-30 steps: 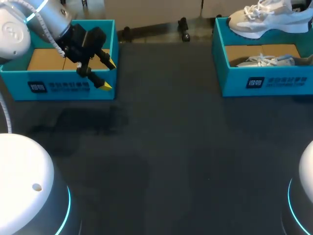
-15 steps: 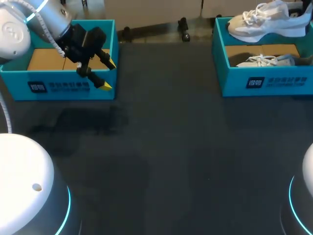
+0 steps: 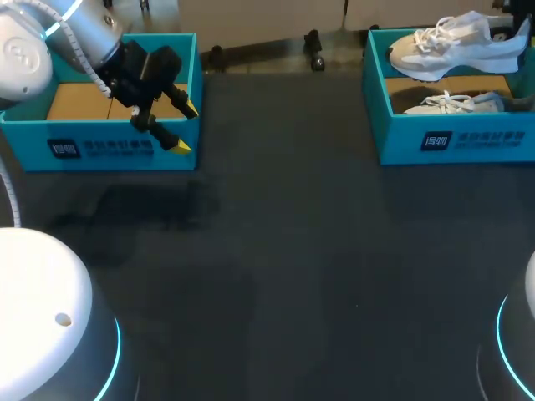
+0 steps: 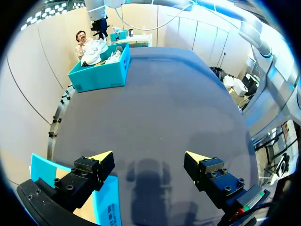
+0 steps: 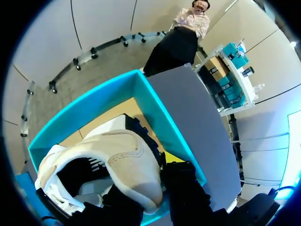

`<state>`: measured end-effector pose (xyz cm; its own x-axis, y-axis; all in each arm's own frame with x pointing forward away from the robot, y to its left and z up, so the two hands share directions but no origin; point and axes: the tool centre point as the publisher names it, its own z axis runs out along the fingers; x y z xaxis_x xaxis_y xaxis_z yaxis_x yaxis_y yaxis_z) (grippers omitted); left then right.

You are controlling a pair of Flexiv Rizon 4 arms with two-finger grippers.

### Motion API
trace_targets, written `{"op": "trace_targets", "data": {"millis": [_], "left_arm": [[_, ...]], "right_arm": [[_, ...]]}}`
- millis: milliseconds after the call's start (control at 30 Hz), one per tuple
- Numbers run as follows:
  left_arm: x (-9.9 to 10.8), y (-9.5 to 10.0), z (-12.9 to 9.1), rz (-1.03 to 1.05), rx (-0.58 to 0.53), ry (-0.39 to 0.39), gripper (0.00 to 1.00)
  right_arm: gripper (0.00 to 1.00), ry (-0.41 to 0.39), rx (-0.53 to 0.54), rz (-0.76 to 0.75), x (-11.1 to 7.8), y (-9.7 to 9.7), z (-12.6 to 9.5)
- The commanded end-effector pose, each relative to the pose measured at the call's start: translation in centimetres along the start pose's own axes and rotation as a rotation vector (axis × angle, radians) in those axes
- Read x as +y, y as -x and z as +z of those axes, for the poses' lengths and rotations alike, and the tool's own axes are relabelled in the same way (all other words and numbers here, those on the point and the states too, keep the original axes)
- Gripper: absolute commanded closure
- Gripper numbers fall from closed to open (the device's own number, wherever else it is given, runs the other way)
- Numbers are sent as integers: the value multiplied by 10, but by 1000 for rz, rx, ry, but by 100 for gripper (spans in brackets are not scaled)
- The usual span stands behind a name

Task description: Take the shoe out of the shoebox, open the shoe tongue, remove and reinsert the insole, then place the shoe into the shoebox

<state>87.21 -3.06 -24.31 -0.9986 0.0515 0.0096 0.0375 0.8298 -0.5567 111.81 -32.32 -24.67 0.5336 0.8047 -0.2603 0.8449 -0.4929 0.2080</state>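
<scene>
Shifted left and lower versus 1 s ago: white lace-up sneaker [image 3: 456, 46], held over the teal cardboard shoebox [image 3: 443, 142]. Heel clamped in the right tool [image 5: 157, 179]. No change at the left tool [image 3: 185, 127]: fingers spread, empty. Judgement: step 1, insertion, nearly complete.

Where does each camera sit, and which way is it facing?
Head view: above and behind, looking down on the table; shows the left arm, left gripper open by the left shoebox.
Left wrist view: wrist-mounted, faces across the table toward the right shoebox; own open fingers show.
Right wrist view: looks down into the right shoebox past the right gripper, shut on the shoe.
Shared: all show the right shoebox.
</scene>
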Motion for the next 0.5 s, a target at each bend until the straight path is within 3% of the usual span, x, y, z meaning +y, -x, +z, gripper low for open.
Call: {"op": "trace_targets", "data": {"millis": [33, 500], "left_arm": [[0, 0, 0, -1, 2, 3, 0], [0, 0, 0, -1, 2, 3, 0]], "right_arm": [[100, -14, 6, -1, 10, -5, 9], [100, -32, -14, -27, 19, -14, 39]]}}
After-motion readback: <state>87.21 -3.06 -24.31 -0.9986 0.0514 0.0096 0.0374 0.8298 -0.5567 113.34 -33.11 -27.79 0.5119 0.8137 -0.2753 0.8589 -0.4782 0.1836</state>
